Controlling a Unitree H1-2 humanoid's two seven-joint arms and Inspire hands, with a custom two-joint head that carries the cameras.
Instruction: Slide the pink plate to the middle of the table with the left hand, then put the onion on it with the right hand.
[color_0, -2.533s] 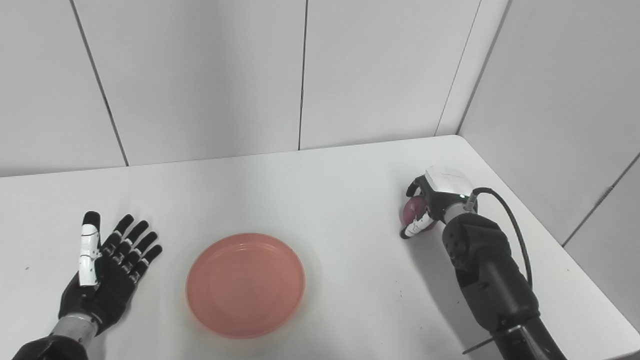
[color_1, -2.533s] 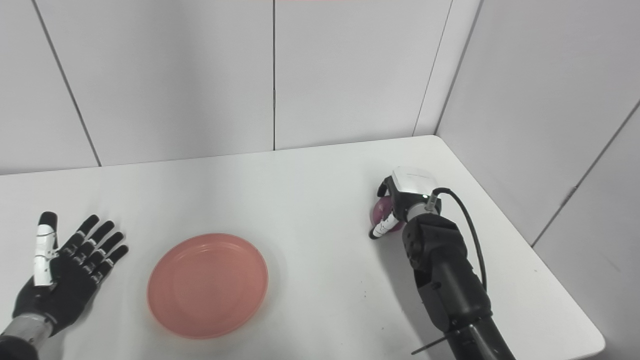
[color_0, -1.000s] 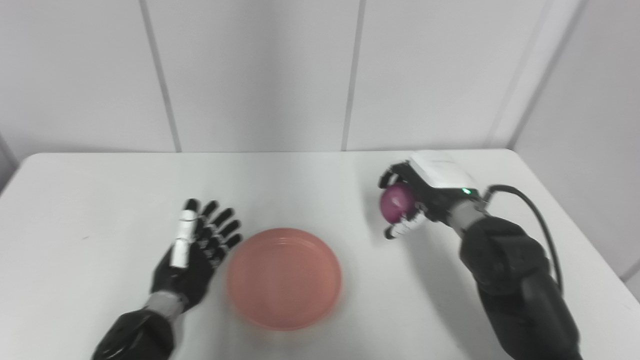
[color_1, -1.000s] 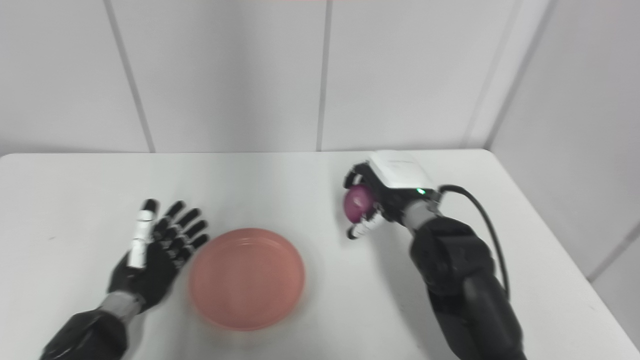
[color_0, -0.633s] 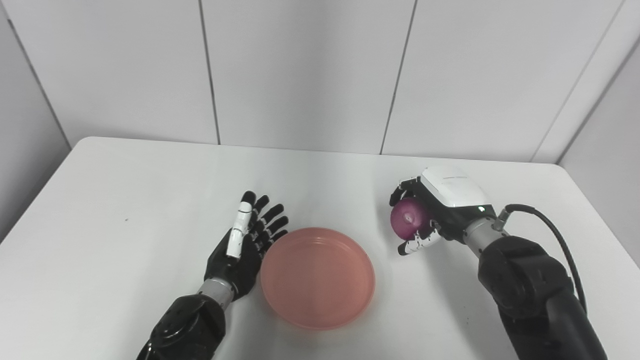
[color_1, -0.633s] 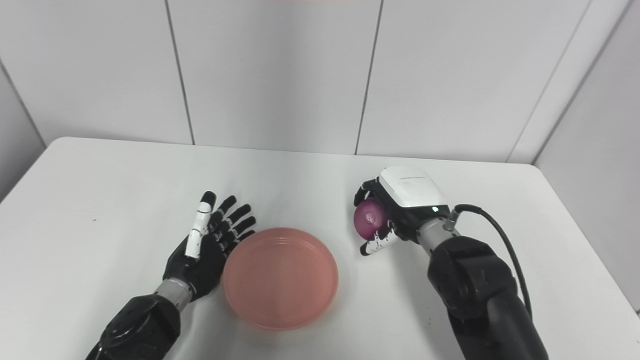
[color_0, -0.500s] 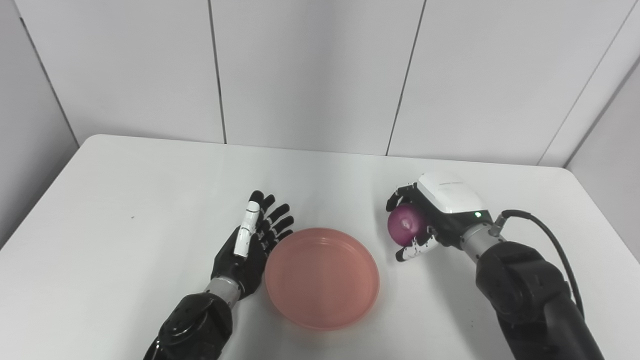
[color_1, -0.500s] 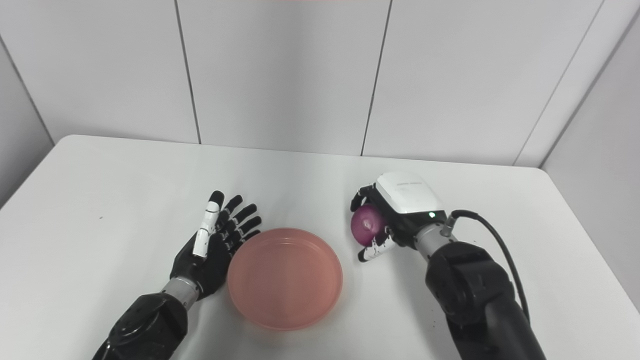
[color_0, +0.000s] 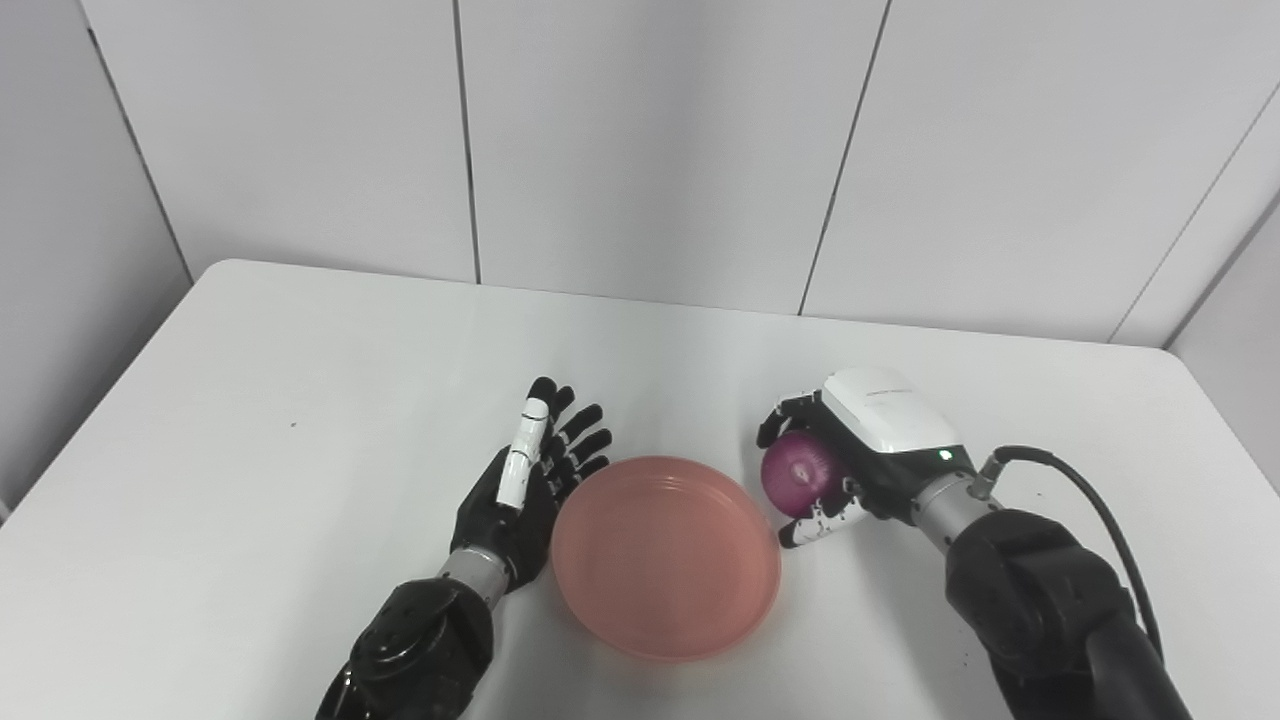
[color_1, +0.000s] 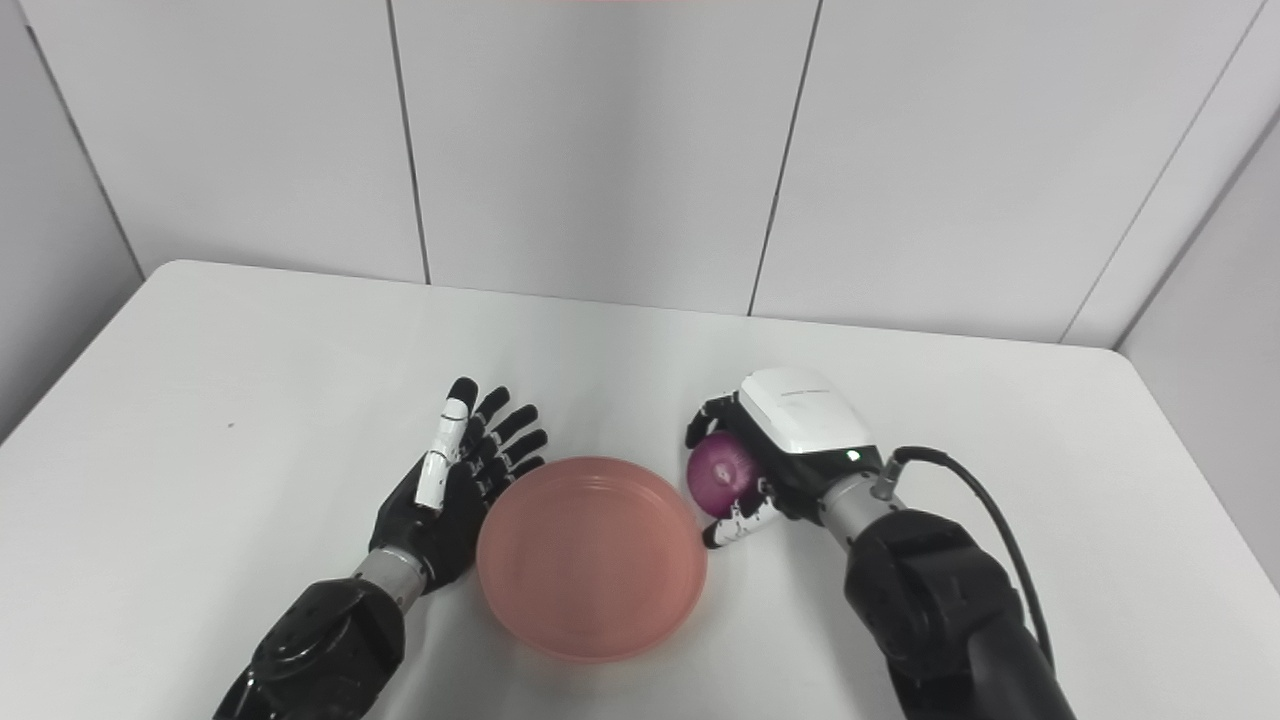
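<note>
I see the pink plate (color_0: 666, 556) near the table's (color_0: 250, 420) front edge, with bare tabletop behind it. My left hand (color_0: 525, 492) rests against the plate's left rim, fingers spread, holding nothing. My right hand (color_0: 850, 465) grips the onion (color_0: 797, 472) just right of the plate, its palm hiding the onion's far side. Nothing lies in the plate.

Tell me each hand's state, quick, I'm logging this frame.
Left hand: open, fingers spread beside the pink plate.
Right hand: shut on the onion.
</note>
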